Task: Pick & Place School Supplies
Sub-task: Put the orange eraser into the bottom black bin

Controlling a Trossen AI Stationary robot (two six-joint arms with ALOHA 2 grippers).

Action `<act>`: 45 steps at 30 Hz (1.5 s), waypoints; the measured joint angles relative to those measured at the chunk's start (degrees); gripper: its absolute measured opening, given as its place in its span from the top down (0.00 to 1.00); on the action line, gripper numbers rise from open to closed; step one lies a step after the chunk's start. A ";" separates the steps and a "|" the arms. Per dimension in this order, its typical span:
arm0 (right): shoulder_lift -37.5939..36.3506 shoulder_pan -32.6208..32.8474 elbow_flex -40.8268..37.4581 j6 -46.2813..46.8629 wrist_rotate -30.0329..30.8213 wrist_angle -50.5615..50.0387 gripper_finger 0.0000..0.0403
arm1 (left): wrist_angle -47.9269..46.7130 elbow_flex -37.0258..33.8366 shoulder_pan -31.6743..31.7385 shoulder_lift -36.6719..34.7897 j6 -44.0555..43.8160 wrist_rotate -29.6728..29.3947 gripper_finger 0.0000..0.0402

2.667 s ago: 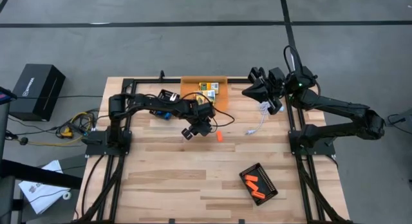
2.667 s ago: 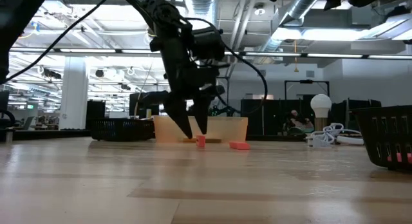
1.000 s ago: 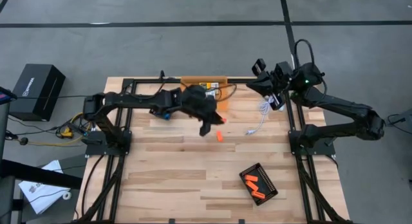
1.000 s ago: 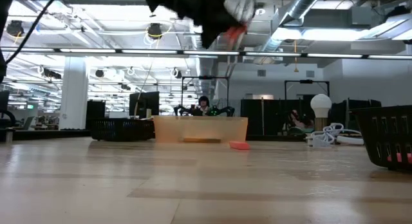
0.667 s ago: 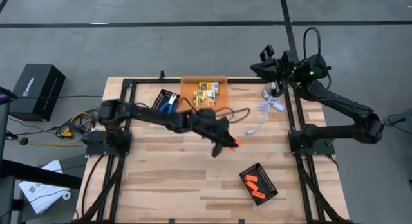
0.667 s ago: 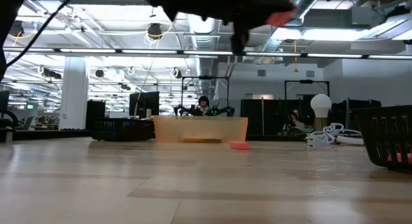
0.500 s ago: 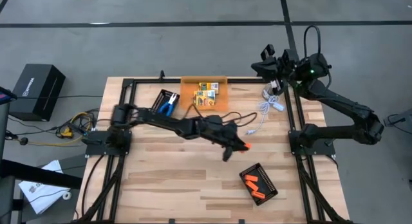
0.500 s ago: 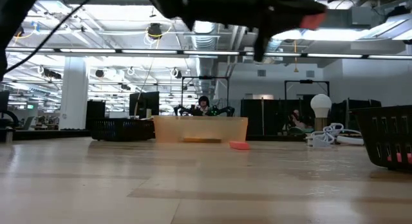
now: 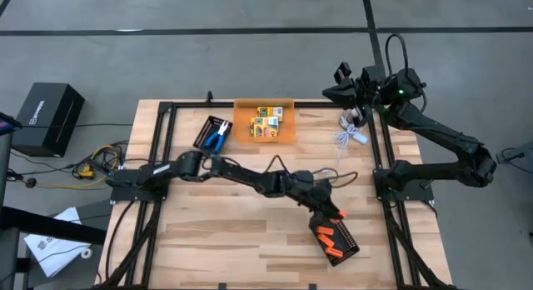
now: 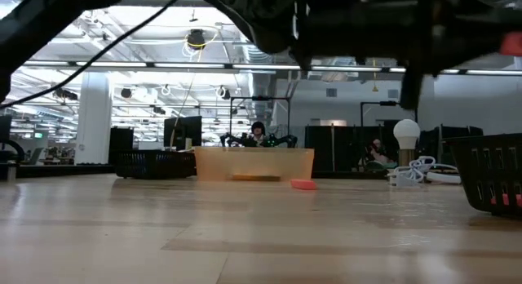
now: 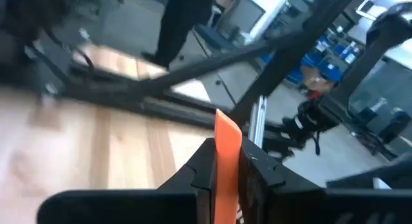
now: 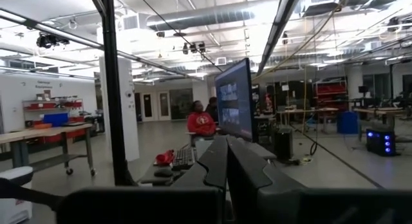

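While the left pincer (image 9: 336,213), clamped on an orange stick (image 11: 226,166), hangs over the tray (image 9: 350,238) at five o'clock, release is judged next; the right pincer (image 9: 343,74) waits closed at one o'clock.

My work surface: one light butcher-block wooden table (image 9: 216,240), planks running side to side, with a black metal frame (image 9: 163,115) along its left, far and right edges. Resting on it: one translucent orange plastic bin (image 9: 264,123) at the far edge, centre, holding small yellow-and-green crayon boxes (image 9: 267,118); one small black ridged tray (image 9: 213,132) just left of that bin, with blue-handled pliers (image 9: 218,138) lying in it; one white cable with a round bulb (image 9: 349,133), coiled near the far right corner; one black ridged tray (image 9: 336,237) at the near right, tilted askew, containing short orange sticks (image 9: 328,238); one loose orange stick (image 10: 303,184) on the bare wood in front of the bin.
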 joint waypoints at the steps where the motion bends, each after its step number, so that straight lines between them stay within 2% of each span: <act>1: 0.00 0.00 0.00 -0.02 -0.03 -0.10 1.00 | -0.04 0.41 -0.25 0.99 -0.60 0.41 0.94; 10: 0.00 0.00 0.00 -0.03 -0.47 -1.65 1.00 | 0.89 1.74 -2.91 8.93 -3.01 0.83 0.94; 15: 0.00 0.00 0.00 -0.03 -0.94 -1.75 1.00 | 1.25 1.68 -3.69 10.75 -2.92 2.80 0.92; 24: 0.00 0.00 0.00 -0.12 -0.96 -2.01 1.00 | 2.50 1.82 -2.77 7.31 -0.13 3.25 0.57; 28: 0.00 0.00 0.00 -0.56 -0.94 -1.90 1.00 | 2.47 1.81 -1.98 4.03 3.16 3.17 0.51; 34: 0.00 0.00 0.00 -0.51 -0.97 0.42 1.00 | -2.74 1.74 0.42 -1.99 7.60 2.96 0.54; 39: 0.00 0.00 0.55 3.69 -1.95 1.55 1.00 | -17.95 0.14 4.27 -12.25 17.09 2.03 0.57; 42: 0.00 0.02 2.15 4.26 -3.04 1.49 1.00 | -28.51 -3.40 6.53 -19.51 23.69 -2.10 0.58; 45: -0.07 0.07 5.15 6.31 -3.07 1.61 1.00 | -36.42 -8.45 8.90 -26.72 26.68 -5.16 0.58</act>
